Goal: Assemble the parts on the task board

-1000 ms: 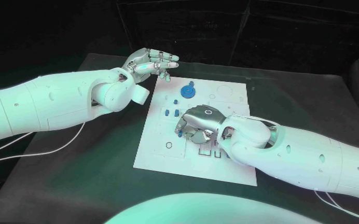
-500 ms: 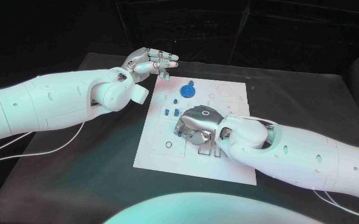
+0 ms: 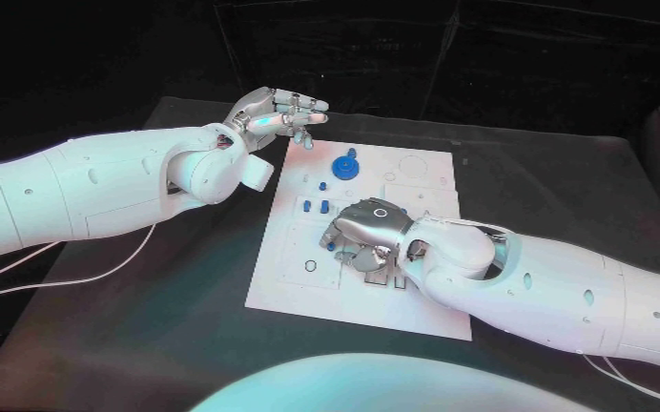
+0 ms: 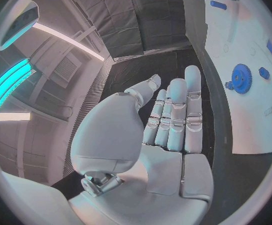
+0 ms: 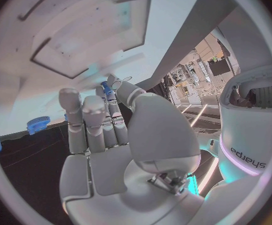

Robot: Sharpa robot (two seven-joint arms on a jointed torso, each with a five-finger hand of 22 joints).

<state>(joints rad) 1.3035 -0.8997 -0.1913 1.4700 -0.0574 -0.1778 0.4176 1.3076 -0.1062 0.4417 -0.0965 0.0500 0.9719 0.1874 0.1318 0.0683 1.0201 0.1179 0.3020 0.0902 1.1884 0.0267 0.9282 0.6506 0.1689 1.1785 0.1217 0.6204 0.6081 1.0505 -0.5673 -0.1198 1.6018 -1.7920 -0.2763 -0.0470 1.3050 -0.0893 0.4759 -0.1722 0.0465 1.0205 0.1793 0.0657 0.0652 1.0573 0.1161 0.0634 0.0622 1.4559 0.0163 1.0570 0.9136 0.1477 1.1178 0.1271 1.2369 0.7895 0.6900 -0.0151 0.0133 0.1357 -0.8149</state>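
The black table (image 3: 165,307) is carrying the white task board (image 3: 296,283) at its middle. The right arm (image 3: 550,288) is reaching in over the board's near half, with the right hand (image 3: 366,233) sitting over the centre of the board, palm down. In the right wrist view its fingers are part open and holding nothing, with a small blue peg (image 5: 106,89) beyond the tips. The left arm (image 3: 111,183) is lying off the board's left side, and the left hand (image 3: 279,114) is hanging above the table just past the board's far left corner, fingers extended close together and holding nothing. A blue gear (image 3: 345,166) is sitting on the far part of the board, with smaller blue parts (image 3: 317,207) lying between it and the right hand.
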